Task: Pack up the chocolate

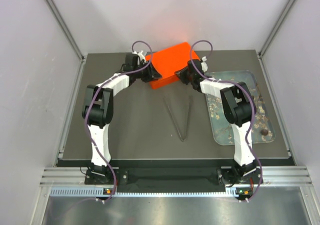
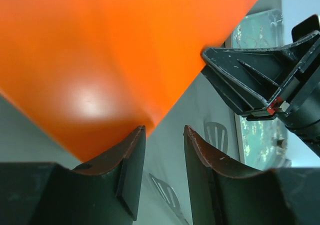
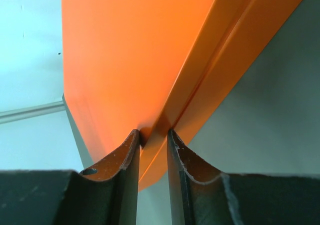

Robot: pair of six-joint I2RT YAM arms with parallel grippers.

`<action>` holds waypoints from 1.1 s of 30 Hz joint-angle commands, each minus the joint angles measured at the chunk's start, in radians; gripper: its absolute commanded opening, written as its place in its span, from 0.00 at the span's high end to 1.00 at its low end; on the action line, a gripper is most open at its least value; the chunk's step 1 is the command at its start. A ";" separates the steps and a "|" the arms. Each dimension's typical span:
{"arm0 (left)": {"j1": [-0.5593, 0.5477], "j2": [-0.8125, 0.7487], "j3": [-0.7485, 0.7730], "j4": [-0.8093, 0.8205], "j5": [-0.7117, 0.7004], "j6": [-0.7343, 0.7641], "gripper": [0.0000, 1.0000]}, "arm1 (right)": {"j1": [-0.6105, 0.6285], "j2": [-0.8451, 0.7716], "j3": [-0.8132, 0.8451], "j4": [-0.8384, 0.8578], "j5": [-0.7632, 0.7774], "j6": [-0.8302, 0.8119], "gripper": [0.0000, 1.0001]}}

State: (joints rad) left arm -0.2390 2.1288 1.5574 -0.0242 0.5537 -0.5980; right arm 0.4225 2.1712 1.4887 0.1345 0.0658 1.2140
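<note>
**Box pinched on one side only; chocolate lies apart on the tray**

The left gripper (image 2: 164,132) is seen partly open, with nothing between its jaws; a corner of the orange box (image 1: 170,64) is met only at the tip of one finger. If the box is lifted or turned from here, that side is judged likely to slip, since it is not clasped. The tongs (image 1: 181,119) are left lying unheld on the table (image 1: 135,130), between the arms. The right gripper (image 3: 152,135) is closed narrowly on the box's thin rim. So slight a hold could be lost, or the box could be swung about it.

The chocolate (image 1: 263,132) is found on the grey-blue tray (image 1: 262,105), by its near right corner, well apart from the box.

Counted: two grippers, one box, one pair of tongs, one tray. One chocolate lump is made out; further lumps cannot be told from the tray's print.
</note>
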 commanded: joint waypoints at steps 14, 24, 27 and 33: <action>0.010 -0.001 0.179 -0.181 -0.115 0.072 0.56 | 0.006 0.001 -0.076 -0.076 -0.038 -0.108 0.69; 0.064 0.129 0.242 -0.189 -0.097 0.047 0.57 | -0.051 -0.099 -0.048 -0.095 -0.147 -0.182 0.56; 0.075 0.149 0.247 -0.192 -0.113 0.049 0.57 | -0.064 -0.103 -0.051 -0.082 -0.225 -0.203 0.54; 0.101 0.232 0.303 -0.186 -0.107 0.050 0.58 | -0.103 -0.108 -0.053 -0.015 -0.342 -0.270 0.48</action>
State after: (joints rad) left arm -0.1581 2.2761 1.8339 -0.1722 0.4839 -0.5701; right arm 0.3420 2.1254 1.4456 0.0998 -0.1883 1.0122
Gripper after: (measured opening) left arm 0.424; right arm 0.511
